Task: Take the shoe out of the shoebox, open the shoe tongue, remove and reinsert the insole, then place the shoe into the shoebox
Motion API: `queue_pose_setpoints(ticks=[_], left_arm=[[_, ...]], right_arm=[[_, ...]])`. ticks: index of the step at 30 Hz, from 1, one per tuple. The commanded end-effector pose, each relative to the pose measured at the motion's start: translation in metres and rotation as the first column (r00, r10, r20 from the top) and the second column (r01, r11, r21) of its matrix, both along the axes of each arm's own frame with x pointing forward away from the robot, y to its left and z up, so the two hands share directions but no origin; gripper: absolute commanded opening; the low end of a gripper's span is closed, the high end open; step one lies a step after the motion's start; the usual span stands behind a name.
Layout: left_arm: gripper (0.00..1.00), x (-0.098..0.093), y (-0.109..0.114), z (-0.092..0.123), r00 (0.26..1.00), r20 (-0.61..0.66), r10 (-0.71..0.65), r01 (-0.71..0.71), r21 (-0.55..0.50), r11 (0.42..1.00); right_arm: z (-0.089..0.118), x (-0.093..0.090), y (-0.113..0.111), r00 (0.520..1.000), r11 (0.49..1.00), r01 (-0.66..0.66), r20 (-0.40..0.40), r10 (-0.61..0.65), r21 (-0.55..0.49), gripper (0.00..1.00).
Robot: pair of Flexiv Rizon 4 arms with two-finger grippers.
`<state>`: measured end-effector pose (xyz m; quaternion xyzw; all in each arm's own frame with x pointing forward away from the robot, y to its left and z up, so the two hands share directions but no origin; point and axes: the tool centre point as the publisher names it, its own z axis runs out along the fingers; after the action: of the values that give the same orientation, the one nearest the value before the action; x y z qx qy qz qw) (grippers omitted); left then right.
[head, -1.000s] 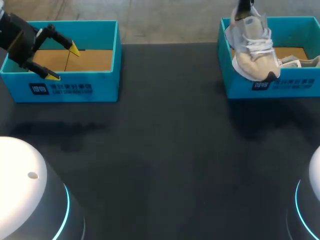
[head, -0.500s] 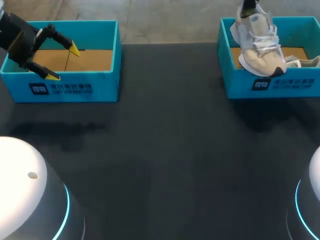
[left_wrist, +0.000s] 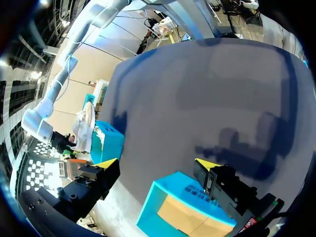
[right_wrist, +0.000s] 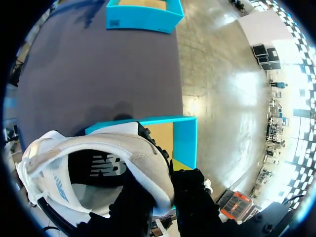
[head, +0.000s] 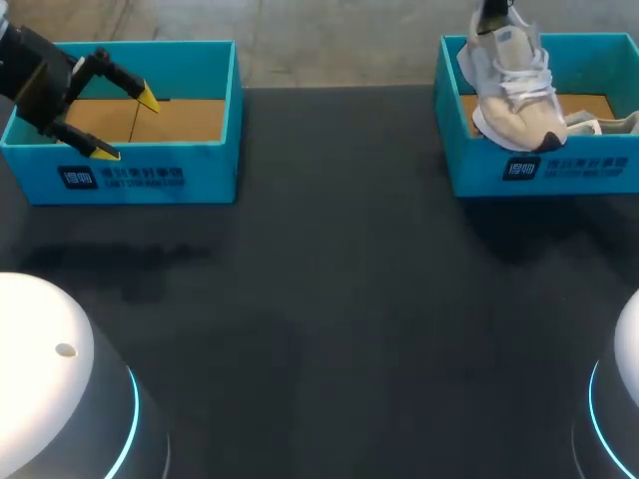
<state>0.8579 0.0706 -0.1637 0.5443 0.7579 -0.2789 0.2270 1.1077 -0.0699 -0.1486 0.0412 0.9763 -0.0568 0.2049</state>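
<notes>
**Sneaker hangs from the right gripper over its shoebox; left gripper spread above the other box**

The right gripper (right_wrist: 164,190) is clamped on the heel collar of a beige-and-white lace-up sneaker (head: 513,98). In the right wrist view one finger sits inside the shoe opening. The other presses from outside, and its yellow tip shows against the heel edge. The sneaker hangs below this gripper with its toe down and its white laces facing the head camera. In the head view only the dark body of the gripper (head: 489,14) shows above the heel. Under the gripper stands the right shoebox (head: 469,170), an open turquoise box with a brown cardboard floor. The sneaker's toe overlaps the top of the box's front wall, and I cannot tell whether it touches. Beside the hanging sneaker, inside the box, lies a pale grey-and-white object, too hidden to name.

The left gripper (head: 126,127) is released, its two yellow-tipped fingers spread wide with nothing between them. It hangs over the left shoebox (head: 150,176), a matching turquoise box whose cardboard floor shows beneath the fingers. From the left wrist view, this gripper (left_wrist: 157,164) looks out across the dark table (head: 329,299). The right shoebox and the raised sneaker are off at the left side of that view.
</notes>
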Motion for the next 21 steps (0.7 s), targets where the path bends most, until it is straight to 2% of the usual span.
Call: queue_pose_setpoints(ticks=[1, 14, 21], left_arm=[[1.00, 0.001, 0.000, 0.000, 1.000, -0.001, -0.001, 0.001, 0.003, 1.000], [1.00, 0.001, 0.000, 0.000, 1.000, -0.001, -0.001, 0.001, 0.003, 1.000], [1.00, 0.001, 0.000, 0.000, 1.000, -0.001, -0.001, 0.001, 0.003, 1.000]], right_arm=[[0.002, 0.004, -0.005, 1.000, 1.000, 0.005, -0.005, -0.005, 0.011, 0.00], [0.002, 0.036, -0.082, 1.000, 1.000, 0.016, 0.009, -0.016, -0.005, 0.00], [-0.001, 0.050, -0.124, 0.997, 0.997, 0.071, 0.007, -0.071, -0.040, 0.00]])
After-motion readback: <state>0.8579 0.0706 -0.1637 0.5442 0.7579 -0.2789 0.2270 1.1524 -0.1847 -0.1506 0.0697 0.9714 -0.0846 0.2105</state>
